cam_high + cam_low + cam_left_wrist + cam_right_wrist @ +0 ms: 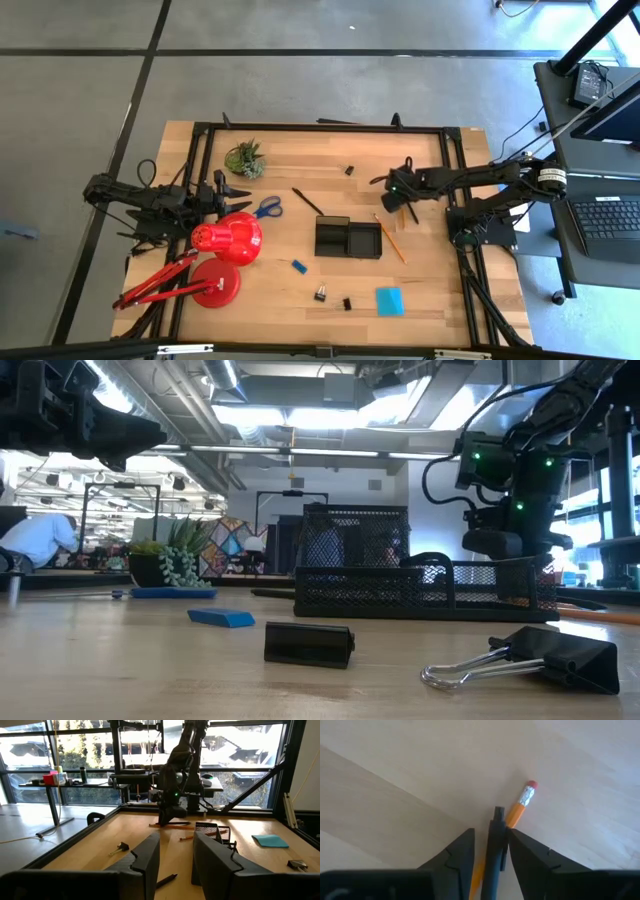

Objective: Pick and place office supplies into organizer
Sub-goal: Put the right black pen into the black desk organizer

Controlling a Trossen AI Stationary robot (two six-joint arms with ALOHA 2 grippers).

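Observation:
My right gripper (395, 196) hangs over the table right of the black mesh organizer (348, 238), fingers pointing down, part open around a thin black pen (495, 851). Just beneath it lies the orange-yellow pencil (391, 238), eraser end (528, 792) toward the gripper. My left gripper (238, 188) waits open beside the red lamp head, with the blue-handled scissors (266, 208) just in front of it. A second black pen (307, 201) lies flat left of the organizer. The blue eraser (298, 266), binder clips (321, 294) and cyan pad (389, 301) lie toward the near edge. My right gripper has the black pen between its two open fingers (462, 851), coming from above and pointing down. The pen runs along the fingers, and its clip end (498, 816) sticks out past the fingertips over the pencil. I cannot tell whether the pen touches the table.
The red desk lamp (225, 250) fills the table's left near part, and the green potted plant (245, 159) stands at the far left. One more binder clip (349, 170) lies toward the far edge. Bare wood shows between the organizer and the pad.

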